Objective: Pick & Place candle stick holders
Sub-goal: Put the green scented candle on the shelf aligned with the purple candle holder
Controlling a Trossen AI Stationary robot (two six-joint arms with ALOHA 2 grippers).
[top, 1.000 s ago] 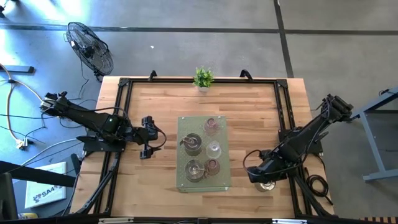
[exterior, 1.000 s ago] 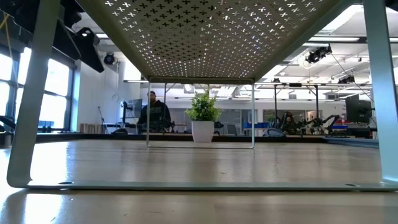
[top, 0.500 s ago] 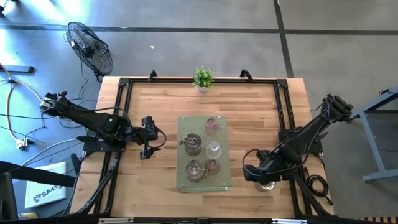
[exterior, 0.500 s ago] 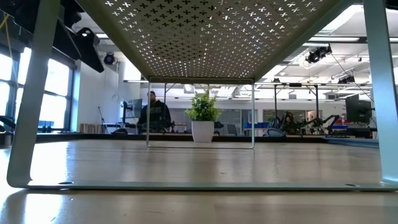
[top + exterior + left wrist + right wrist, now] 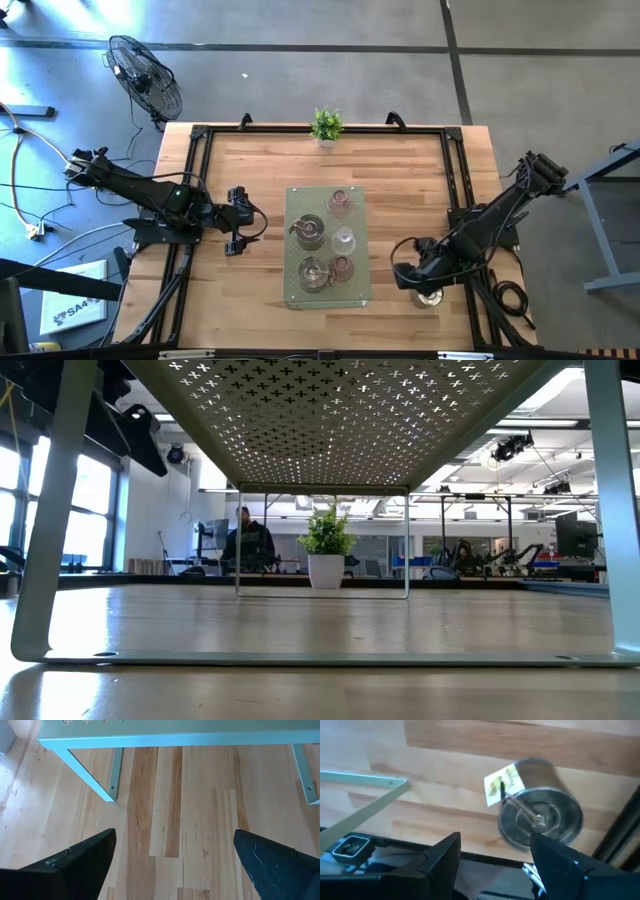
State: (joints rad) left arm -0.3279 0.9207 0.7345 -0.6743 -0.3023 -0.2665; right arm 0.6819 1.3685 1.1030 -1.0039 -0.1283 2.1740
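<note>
A pale green perforated stand (image 5: 296,205) sits mid-table. On it stand two silver holders (image 5: 310,232) (image 5: 313,272), two pink glass cups (image 5: 340,200) (image 5: 342,267) and a clear glass cup (image 5: 344,240). A third silver holder (image 5: 430,297) sits on the table at the near right; the right wrist view shows it (image 5: 540,817) with a paper label. My right gripper (image 5: 405,273) (image 5: 494,837) is open just beside it, the holder beyond its fingertips. My left gripper (image 5: 238,222) (image 5: 175,834) is open and empty, left of the stand.
A small green potted plant (image 5: 326,124) (image 5: 325,545) stands at the table's far edge. Black frame rails (image 5: 455,170) run along the table's sides. The low view looks under the stand (image 5: 330,420); a person (image 5: 248,540) sits in the room behind. Bare wood lies on both sides of the stand.
My right gripper has drawn a little away from the silver holder at the near right, toward the table's far edge, and more of the holder shows now. The holder has stayed in place.
</note>
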